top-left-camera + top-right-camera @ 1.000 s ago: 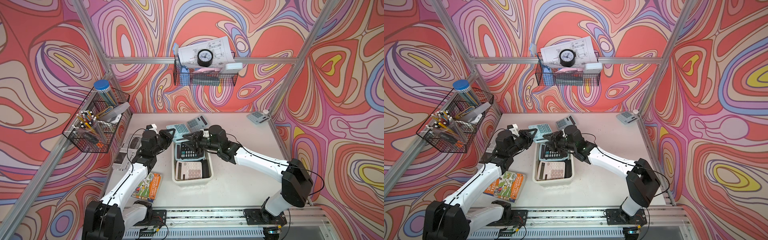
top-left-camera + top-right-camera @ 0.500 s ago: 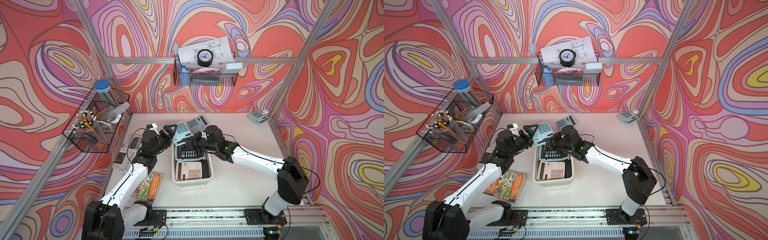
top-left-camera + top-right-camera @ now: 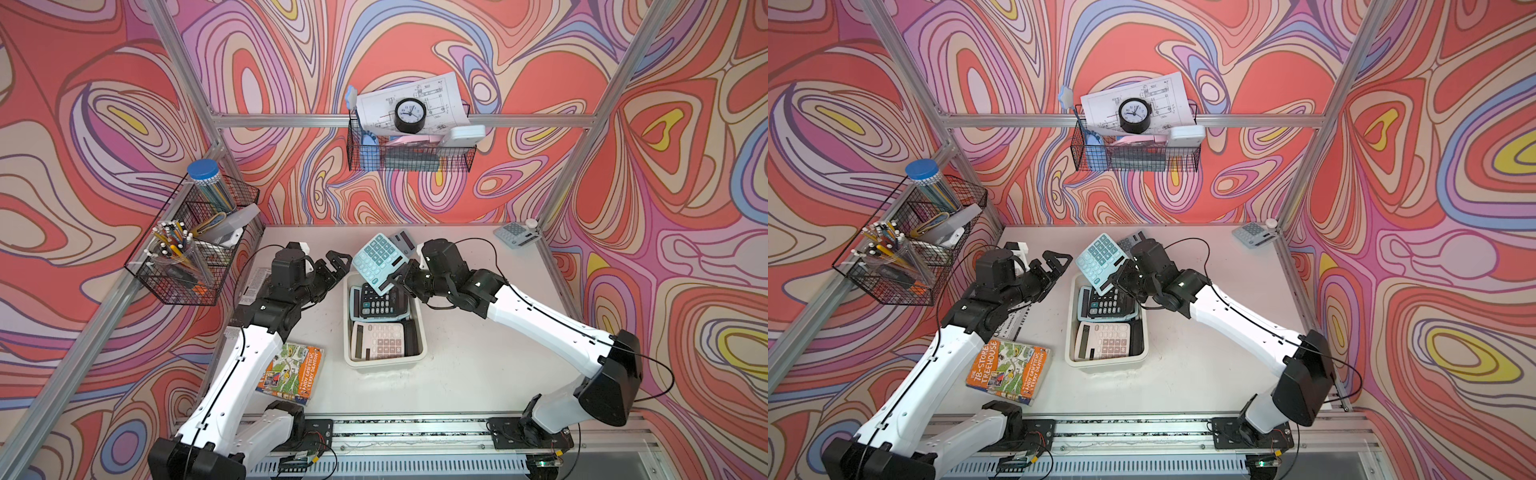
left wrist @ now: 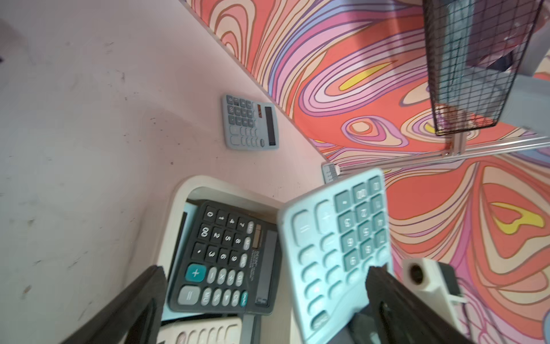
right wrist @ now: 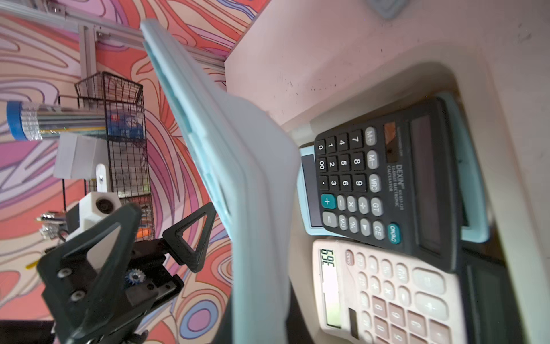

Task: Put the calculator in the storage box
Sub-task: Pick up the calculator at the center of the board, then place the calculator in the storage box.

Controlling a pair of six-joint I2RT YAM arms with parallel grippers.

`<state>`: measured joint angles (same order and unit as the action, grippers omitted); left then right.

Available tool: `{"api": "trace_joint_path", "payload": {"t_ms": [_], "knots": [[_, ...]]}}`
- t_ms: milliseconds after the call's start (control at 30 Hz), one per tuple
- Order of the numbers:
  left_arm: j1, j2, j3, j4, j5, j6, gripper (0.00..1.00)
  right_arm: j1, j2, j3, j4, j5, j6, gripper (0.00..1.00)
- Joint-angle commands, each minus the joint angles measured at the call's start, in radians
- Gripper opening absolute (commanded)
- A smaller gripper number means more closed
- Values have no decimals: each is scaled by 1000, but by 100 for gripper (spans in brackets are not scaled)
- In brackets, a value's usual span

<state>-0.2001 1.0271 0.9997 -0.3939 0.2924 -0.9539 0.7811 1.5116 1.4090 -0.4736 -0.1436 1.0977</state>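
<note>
Pinching the calculator [image 3: 376, 261] by its lower edge, the right gripper [image 3: 400, 277] holds it tilted above the far end of the box [image 3: 384, 362], mid-worktop. The left gripper [image 3: 337, 266] stands spread just beside it. The left wrist view shows its keys. The right wrist view shows only its pale back, plus a black calculator [image 5: 384, 178] and a pink calculator [image 5: 387, 295] lying in the box.

The walls [image 3: 415, 41] swirl in coral red, pink, lilac, blue and cream, with yellow blots here and there (quite dizzying). The calculator [image 3: 376, 262] is pale mint with darker teal number keys. The box [image 3: 384, 362] is cream. The black calculator [image 3: 376, 303] has one teal plus key; the pink calculator [image 3: 380, 340] is very pale. The book [image 3: 291, 372] is orange. The baskets [image 3: 178, 286] are black wire, and the arms [image 3: 540, 324] are white with black joints.
</note>
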Motion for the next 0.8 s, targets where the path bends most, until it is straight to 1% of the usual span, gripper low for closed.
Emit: {"api": "trace_joint_path", "payload": {"t_ms": [0, 133, 233, 367, 500, 667, 767], "knots": [[13, -69, 14, -212, -38, 145, 98, -6, -19, 38, -167, -17, -289, 0], [14, -109, 25, -307, -85, 198, 99, -9, 0, 84, -311, -82, -455, 0], [15, -125, 23, -350, -126, 227, 99, -17, 19, 95, -393, -139, -528, 0], [16, -137, -5, -343, -132, 239, 99, -17, 63, 126, -492, -226, -608, 0], [16, -123, -18, -331, -118, 241, 99, -17, 115, 159, -585, -254, -630, 0], [17, -92, -19, -326, -107, 243, 99, -18, 134, 162, -599, -343, -641, 0], [18, -84, -24, -324, -108, 245, 99, -17, 135, 159, -616, -356, -653, 0]]}}
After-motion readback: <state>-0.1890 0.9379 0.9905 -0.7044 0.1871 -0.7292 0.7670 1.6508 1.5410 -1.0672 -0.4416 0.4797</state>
